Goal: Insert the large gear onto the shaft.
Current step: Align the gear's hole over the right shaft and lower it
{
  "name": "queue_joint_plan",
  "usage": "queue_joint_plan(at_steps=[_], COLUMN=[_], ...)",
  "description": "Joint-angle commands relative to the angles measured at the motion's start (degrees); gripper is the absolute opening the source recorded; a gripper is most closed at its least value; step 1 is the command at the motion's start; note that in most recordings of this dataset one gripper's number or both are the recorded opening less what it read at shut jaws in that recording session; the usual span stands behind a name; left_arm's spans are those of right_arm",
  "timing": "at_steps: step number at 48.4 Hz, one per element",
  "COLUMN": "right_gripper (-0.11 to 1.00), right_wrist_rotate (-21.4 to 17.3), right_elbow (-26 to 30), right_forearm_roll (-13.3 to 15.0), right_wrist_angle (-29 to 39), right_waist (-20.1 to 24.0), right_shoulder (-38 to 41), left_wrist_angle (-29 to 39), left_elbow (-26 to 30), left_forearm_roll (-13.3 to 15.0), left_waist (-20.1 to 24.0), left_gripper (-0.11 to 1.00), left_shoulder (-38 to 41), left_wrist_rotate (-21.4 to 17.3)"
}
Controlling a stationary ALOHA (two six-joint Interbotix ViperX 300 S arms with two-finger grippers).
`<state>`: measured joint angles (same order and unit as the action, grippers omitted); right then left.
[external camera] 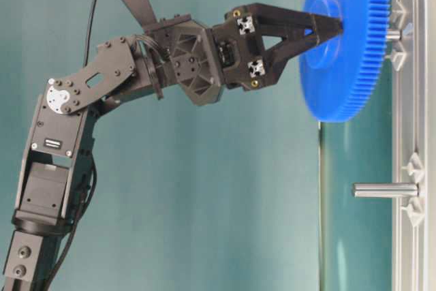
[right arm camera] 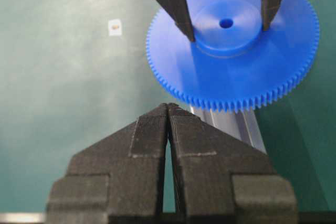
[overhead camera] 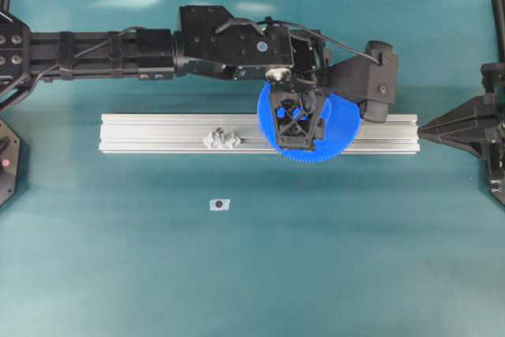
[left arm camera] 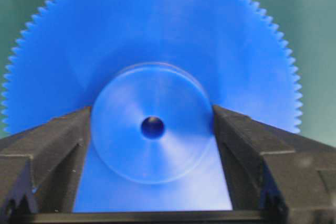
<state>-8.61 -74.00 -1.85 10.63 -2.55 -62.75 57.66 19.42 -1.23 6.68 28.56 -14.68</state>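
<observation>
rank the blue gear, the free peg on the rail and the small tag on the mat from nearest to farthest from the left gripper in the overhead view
1. Blue gear: held in the left gripper, over the right part of the rail.
2. Free peg: on the rail, off to the gripper's left.
3. Small tag: on the mat below the rail, left of the gripper.

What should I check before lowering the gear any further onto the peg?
1. Grip: left gripper fingers clamp the large gear's hub on both sides: ok.
2. Gear level with the rail: slightly tilted in the table-level view: not ok.
3. Centre hole over the shaft: hidden behind the gear: cannot tell.
4. Gear seated: gap to the shaft's base shows: not ok.
5. Right gripper shut, apart from the gear: ok.
6. Second peg bare: ok.
</observation>
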Motion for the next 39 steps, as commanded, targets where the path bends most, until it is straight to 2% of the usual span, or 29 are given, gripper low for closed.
queue_joint_plan(at_steps=[1,22,39], right_gripper=[0.07,0.07,0.07], right_wrist_rotate=[-0.62,-0.62,-0.62], right_elbow=[0.53,0.53,0.53], right_forearm_roll=[0.09,0.09,0.09], right_wrist_angle=[-0.18,-0.18,-0.18], right_waist=[-0.18,-0.18,-0.18], right_shoulder=[0.26,0.18,0.00], left_wrist_angle=[-1.14,-0.79,-0.44], left_elbow=[1.05,0.70,-0.26], left_forearm_roll=[-0.09,-0.09,-0.09], left_waist=[0.00,3.69,3.96], left_gripper=[0.76,0.76,0.76], left_shoulder=[-0.88,-1.76,-2.11], left_wrist_rotate=[-0.18,-0.26,-0.35])
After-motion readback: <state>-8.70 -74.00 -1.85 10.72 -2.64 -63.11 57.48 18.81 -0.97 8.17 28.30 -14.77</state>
